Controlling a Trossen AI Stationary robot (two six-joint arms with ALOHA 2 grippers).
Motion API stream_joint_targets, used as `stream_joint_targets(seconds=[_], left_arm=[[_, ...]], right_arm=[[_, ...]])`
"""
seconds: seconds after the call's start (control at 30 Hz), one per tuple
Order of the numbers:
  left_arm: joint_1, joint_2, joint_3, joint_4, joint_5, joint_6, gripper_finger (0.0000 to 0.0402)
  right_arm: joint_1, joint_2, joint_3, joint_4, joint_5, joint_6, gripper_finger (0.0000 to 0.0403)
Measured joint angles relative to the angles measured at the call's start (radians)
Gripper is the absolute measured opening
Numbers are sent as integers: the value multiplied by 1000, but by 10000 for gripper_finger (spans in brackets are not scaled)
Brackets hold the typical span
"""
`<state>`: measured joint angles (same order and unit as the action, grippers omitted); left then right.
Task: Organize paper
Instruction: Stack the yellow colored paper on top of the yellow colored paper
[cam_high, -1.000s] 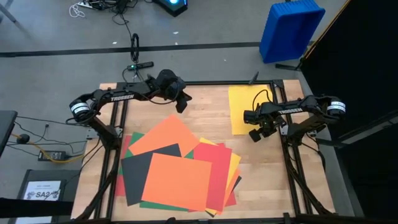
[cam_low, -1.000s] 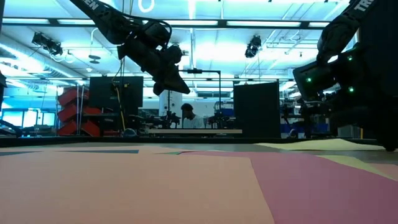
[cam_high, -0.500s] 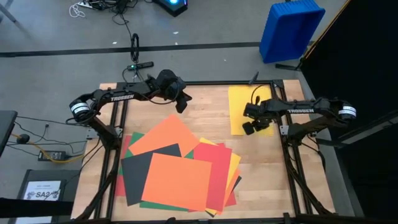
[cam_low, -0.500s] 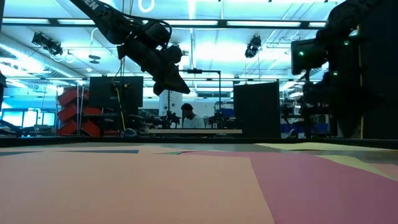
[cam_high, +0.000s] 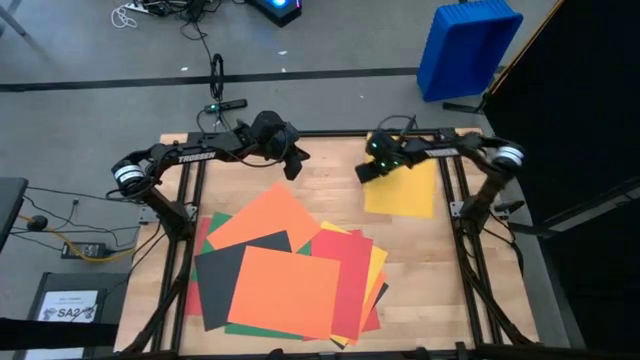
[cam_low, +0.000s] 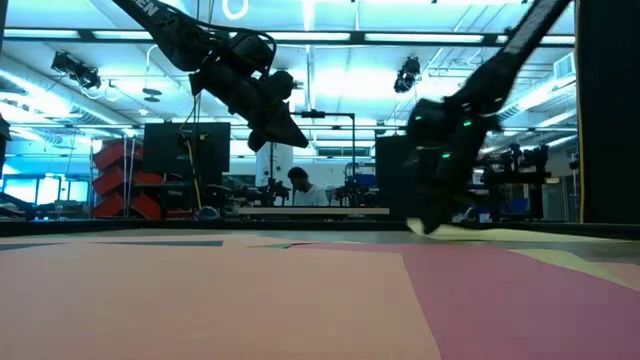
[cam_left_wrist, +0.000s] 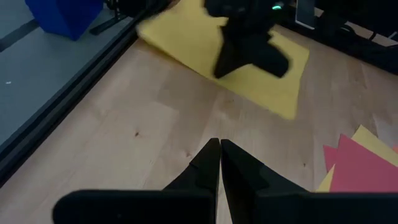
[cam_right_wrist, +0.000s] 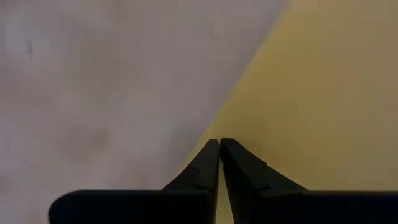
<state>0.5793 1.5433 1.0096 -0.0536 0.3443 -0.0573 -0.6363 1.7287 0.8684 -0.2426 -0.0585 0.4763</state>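
Wooden counter (cam_high: 330, 180) carried the lone yellow sheet (cam_high: 405, 190) at its far right, apart from the pile (cam_high: 285, 270); we saw the closed right tool (cam_high: 366, 172) at its edge and judged light downward pressing best, left tool (cam_high: 293, 168) closed, idle.
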Motion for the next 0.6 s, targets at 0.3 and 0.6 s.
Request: stream_joint_targets(seconds=[0.3,0.6], left_arm=[[-16,0,0,-28,8,-2,0],[-41,0,0,-35,8,3,0]], right_arm=[[0,83,158,-73,-10,-78,0],[83,63,163,-332,-24,-162,0]])
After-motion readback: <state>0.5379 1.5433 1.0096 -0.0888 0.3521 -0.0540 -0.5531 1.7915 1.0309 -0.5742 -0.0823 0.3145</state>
